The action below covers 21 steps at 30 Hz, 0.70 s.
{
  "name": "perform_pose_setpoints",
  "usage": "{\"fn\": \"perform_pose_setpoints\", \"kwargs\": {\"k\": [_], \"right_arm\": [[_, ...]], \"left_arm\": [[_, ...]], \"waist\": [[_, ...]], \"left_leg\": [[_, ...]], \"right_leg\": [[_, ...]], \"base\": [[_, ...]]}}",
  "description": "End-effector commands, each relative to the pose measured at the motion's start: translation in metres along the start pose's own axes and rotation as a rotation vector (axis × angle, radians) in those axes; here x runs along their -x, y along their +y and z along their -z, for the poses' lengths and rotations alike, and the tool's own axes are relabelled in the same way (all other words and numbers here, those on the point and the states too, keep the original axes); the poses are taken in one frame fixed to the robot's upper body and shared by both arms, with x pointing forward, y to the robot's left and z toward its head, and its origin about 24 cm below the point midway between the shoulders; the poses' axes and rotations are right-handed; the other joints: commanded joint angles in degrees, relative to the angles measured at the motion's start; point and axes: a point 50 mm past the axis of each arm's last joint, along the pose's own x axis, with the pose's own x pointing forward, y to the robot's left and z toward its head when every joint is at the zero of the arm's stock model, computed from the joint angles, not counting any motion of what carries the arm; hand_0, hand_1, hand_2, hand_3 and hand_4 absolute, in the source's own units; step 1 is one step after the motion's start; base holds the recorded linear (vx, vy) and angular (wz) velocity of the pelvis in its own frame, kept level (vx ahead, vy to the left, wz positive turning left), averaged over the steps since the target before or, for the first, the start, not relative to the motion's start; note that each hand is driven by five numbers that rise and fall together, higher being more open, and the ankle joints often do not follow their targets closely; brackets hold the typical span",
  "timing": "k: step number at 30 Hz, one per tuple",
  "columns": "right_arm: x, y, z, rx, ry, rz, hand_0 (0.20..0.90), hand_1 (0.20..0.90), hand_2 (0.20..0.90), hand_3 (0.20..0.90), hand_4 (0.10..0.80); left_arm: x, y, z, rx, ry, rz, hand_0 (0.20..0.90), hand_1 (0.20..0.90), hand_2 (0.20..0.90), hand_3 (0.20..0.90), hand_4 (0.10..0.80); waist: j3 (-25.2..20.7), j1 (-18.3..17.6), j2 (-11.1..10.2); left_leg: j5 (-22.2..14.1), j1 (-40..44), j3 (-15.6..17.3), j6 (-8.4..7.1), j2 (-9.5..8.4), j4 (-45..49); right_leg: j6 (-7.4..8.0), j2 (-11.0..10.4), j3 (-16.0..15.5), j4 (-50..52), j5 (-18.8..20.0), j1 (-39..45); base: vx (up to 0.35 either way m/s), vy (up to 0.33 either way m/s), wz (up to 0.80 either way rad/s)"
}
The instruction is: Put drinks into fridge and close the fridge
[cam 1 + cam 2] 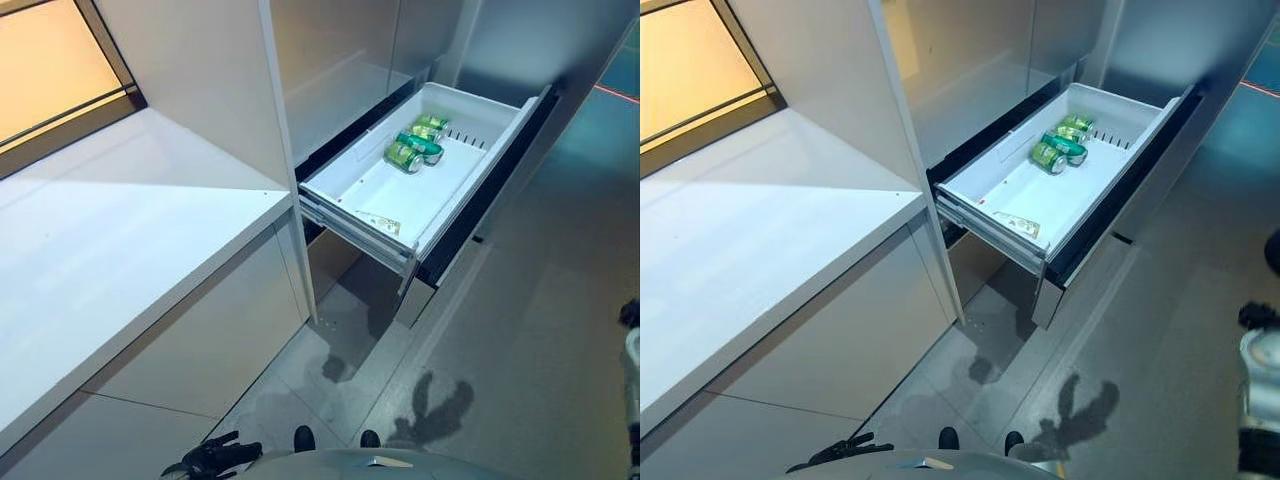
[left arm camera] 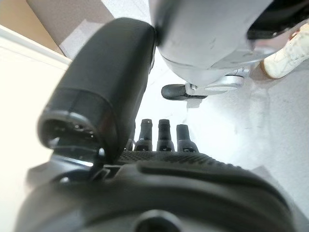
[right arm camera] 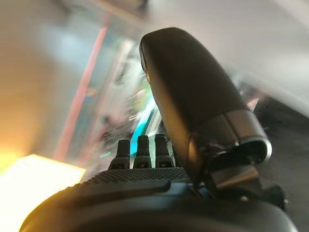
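Note:
The fridge's white drawer (image 1: 352, 192) is pulled out, open to the room. Green cans (image 1: 416, 146) lie together on their sides near its far end; they also show in the right eye view (image 1: 1060, 146). My left hand (image 1: 214, 458) hangs low at the bottom left, by the cabinet front, far from the drawer. Its fingers (image 2: 164, 135) are straight and it holds nothing. My right hand (image 3: 193, 96) has straight fingers (image 3: 141, 151) and is empty; its arm (image 1: 1260, 375) shows at the right edge, well short of the drawer.
A white counter (image 1: 120, 250) runs along the left, with a tall white panel (image 1: 285, 150) between it and the fridge. A small paper (image 1: 378, 222) lies at the drawer's near end. Grey floor (image 1: 540, 330) stretches right of the drawer. A person's white shoe (image 2: 285, 55) stands on the floor.

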Motion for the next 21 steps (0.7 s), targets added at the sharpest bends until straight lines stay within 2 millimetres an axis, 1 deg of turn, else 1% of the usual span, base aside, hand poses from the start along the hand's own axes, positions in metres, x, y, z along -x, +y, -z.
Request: {"fn": "perform_pose_setpoints", "kwargs": {"k": [1, 3, 6, 10, 12, 13, 14, 15, 16, 21], "right_arm": [[-0.014, -0.004, -0.033, -0.13, -0.165, 0.024, 0.9, 0.9, 0.9, 0.9, 0.8], [-0.011, 0.006, -0.022, -0.106, -0.113, -0.077, 0.9, 0.9, 0.9, 0.9, 0.8], [-0.005, 0.025, -0.015, -0.088, -0.083, -0.215, 0.9, 0.9, 0.9, 0.9, 0.8], [0.003, 0.053, -0.02, -0.078, -0.108, -0.403, 0.9, 0.9, 0.9, 0.9, 0.8], [0.008, 0.072, -0.028, -0.068, -0.139, -0.515, 0.9, 0.9, 0.9, 0.9, 0.8], [0.01, 0.078, -0.031, -0.069, -0.148, -0.536, 0.9, 0.9, 0.9, 0.9, 0.8], [0.013, 0.088, -0.038, -0.067, -0.172, -0.59, 0.9, 0.9, 0.9, 0.9, 0.8], [0.015, 0.091, -0.042, -0.071, -0.187, -0.61, 0.9, 0.9, 0.9, 0.9, 0.8], [0.021, 0.104, -0.052, -0.088, -0.223, -0.682, 0.9, 0.9, 0.9, 0.9, 0.8], [0.038, 0.141, -0.087, -0.139, -0.299, -0.846, 0.9, 0.9, 0.9, 0.9, 0.8]], "left_arm": [[0.003, 0.013, 0.004, -0.033, 0.019, -0.058, 0.9, 0.9, 0.9, 0.9, 0.8], [0.002, 0.013, -0.002, -0.03, 0.005, -0.062, 0.9, 0.9, 0.9, 0.9, 0.8], [0.002, 0.015, -0.009, -0.034, -0.006, -0.073, 0.9, 0.9, 0.9, 0.9, 0.8], [0.001, 0.014, -0.017, -0.04, -0.01, -0.084, 0.9, 0.9, 0.9, 0.9, 0.8], [0.0, 0.013, -0.022, -0.051, -0.012, -0.083, 0.9, 0.9, 0.9, 0.9, 0.8], [-0.001, 0.012, -0.023, -0.055, -0.013, -0.083, 0.9, 0.9, 0.9, 0.9, 0.8], [-0.001, 0.011, -0.025, -0.06, -0.015, -0.083, 0.9, 0.9, 0.9, 0.9, 0.8], [-0.001, 0.01, -0.025, -0.064, -0.014, -0.084, 0.9, 0.9, 0.9, 0.9, 0.8], [-0.002, 0.008, -0.027, -0.071, -0.011, -0.084, 0.9, 0.9, 0.9, 0.9, 0.8], [-0.004, 0.005, -0.03, -0.093, 0.006, -0.09, 0.9, 0.9, 0.9, 0.9, 0.8]], "waist": [[2.3, 1.5, -0.5], [3.5, 1.5, -0.4], [5.0, 1.9, -0.2], [6.1, 2.5, -0.2], [6.6, 3.1, -0.1], [6.7, 3.3, -0.1], [7.0, 3.6, 0.0], [7.0, 3.8, 0.0], [7.2, 4.1, 0.0], [7.7, 5.4, 0.0]], "left_leg": [[-18.2, -3.3, 0.2, 2.84, -1.86, 19.1], [-19.8, -5.2, 0.5, 3.23, -1.99, 22.3], [-21.1, -8.0, 0.3, 3.86, -1.95, 26.2], [-21.1, -10.9, -0.2, 3.83, -1.78, 29.5], [-20.5, -11.8, -0.6, 3.72, -1.77, 29.9], [-20.4, -12.0, -0.7, 3.69, -1.77, 29.9], [-20.1, -12.3, -0.9, 3.65, -1.83, 30.0], [-20.0, -12.5, -1.0, 3.61, -1.85, 30.0], [-19.5, -12.7, -1.2, 3.42, -1.83, 29.8], [-17.9, -12.4, -1.5, 2.68, -1.53, 28.8]], "right_leg": [[-0.06, -2.2, -0.3, 21.6, -10.7, -8.7], [-0.79, -2.4, -0.4, 24.3, -12.2, -9.9], [-1.67, -2.7, -0.3, 28.2, -13.4, -12.0], [-2.56, -3.0, -0.4, 30.6, -13.7, -13.8], [-2.83, -2.9, -0.7, 30.9, -13.5, -14.4], [-2.93, -2.9, -0.8, 30.9, -13.4, -14.5], [-3.06, -2.8, -1.0, 31.0, -13.3, -14.6], [-3.09, -2.8, -1.0, 30.9, -13.3, -14.7], [-3.13, -2.7, -1.2, 30.8, -13.0, -14.8], [-3.15, -2.6, -1.8, 29.6, -12.2, -14.1]], "base": [[-0.032, 0.017, 0.01], [0.0, 0.0, 0.0], [0.001, -0.009, 0.02], [0.02, -0.023, 0.06], [0.024, -0.015, 0.07], [0.022, -0.013, 0.07], [0.02, -0.011, 0.07], [0.039, -0.016, 0.11], [0.045, -0.014, 0.08], [0.061, -0.009, 0.06]]}}
